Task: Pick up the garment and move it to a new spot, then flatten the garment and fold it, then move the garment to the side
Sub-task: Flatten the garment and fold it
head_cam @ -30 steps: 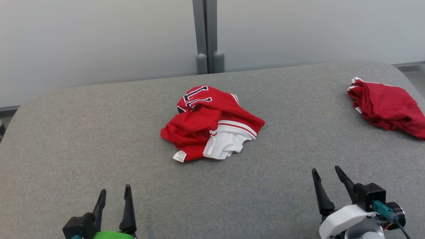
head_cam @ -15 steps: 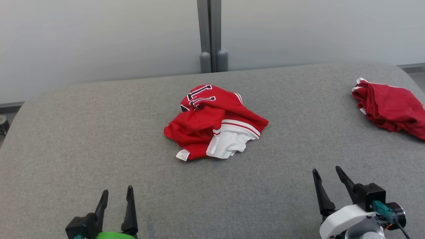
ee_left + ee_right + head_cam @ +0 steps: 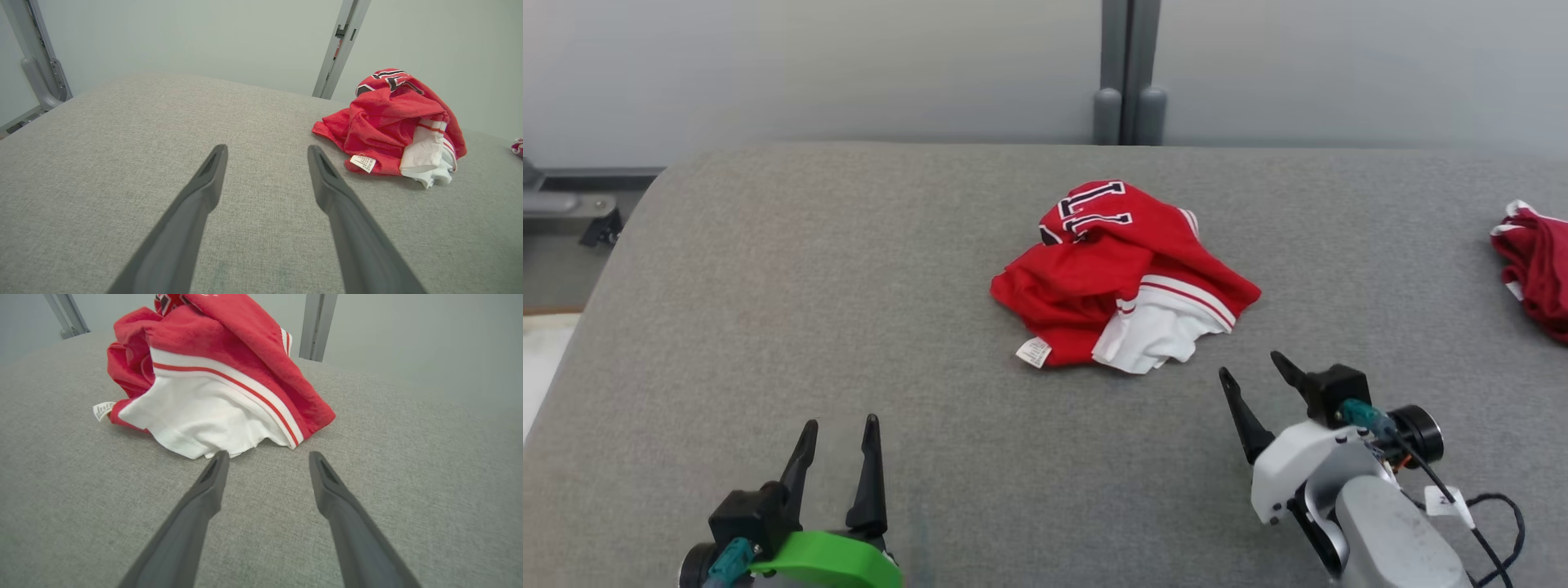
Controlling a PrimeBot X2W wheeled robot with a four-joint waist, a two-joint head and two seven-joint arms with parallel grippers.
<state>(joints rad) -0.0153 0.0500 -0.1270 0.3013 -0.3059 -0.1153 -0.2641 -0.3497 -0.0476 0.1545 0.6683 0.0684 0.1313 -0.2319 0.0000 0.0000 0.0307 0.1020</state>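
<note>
The garment [image 3: 1123, 278] is a crumpled red and white jersey with dark striped lettering and a small white label, lying in a heap mid-table. In the left wrist view the garment [image 3: 394, 122] lies off to the upper right. In the right wrist view the garment [image 3: 216, 384] lies just beyond the fingertips. My right gripper [image 3: 1252, 377] is open and empty, just short of the heap's white edge on its near right side. My left gripper [image 3: 840, 434] is open and empty near the table's front left, well apart from the heap.
A grey fabric-covered table [image 3: 768, 269] carries everything. Another red garment [image 3: 1535, 265] lies at the far right edge. A grey post [image 3: 1127, 73] stands behind the table against a pale wall. The table's left edge drops to the floor [image 3: 547, 359].
The camera has swung, shifting the whole picture to the right. My right gripper has moved forward and left toward the heap. The garment lies as before.
</note>
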